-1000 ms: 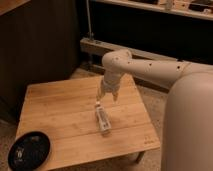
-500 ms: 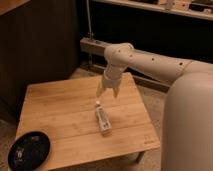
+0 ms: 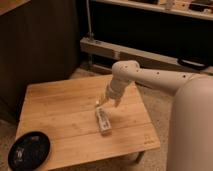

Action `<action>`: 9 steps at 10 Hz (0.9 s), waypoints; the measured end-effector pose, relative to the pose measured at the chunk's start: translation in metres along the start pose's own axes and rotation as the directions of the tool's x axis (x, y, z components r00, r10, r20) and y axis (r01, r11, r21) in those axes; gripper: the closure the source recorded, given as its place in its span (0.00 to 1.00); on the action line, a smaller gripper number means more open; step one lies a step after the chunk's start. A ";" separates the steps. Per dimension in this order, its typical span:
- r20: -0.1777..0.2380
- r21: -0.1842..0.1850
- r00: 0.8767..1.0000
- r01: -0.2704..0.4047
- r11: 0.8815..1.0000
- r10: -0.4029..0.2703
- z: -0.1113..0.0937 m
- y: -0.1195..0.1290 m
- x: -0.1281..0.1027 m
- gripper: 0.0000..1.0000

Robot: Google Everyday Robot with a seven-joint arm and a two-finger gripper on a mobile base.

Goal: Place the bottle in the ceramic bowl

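The bottle (image 3: 103, 121) lies on its side near the middle of the wooden bench (image 3: 60, 107), cap end toward the far edge. Just above that end hangs the tool (image 3: 107, 104) with its fingers spread, gripping nothing. The black bowl (image 3: 30, 149) sits well apart, at the bench's front-left corner.

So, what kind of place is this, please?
Probably an indoor office or lab lounge rather than a home. A low wooden table stands on a speckled floor, with long shelving behind. The gripper hangs open over the far end of the bottle on that table.
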 end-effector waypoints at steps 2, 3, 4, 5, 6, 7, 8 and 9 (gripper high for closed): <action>-0.016 0.005 1.000 0.012 1.000 -0.012 0.020 0.002 0.000 0.35; -0.023 0.016 1.000 0.019 1.000 -0.018 0.028 0.007 -0.001 0.35; -0.027 0.024 0.999 0.022 0.999 -0.021 0.033 0.009 -0.001 0.35; -0.035 0.036 0.999 0.024 0.999 -0.023 0.040 0.010 -0.001 0.35; -0.043 0.049 0.999 0.029 0.998 -0.027 0.047 0.010 0.001 0.35; -0.049 0.054 0.998 0.036 0.998 -0.033 0.052 0.012 0.003 0.35; -0.060 0.062 0.997 0.048 0.997 -0.044 0.060 0.015 0.005 0.35; -0.066 0.068 0.997 0.053 0.996 -0.049 0.065 0.014 0.007 0.35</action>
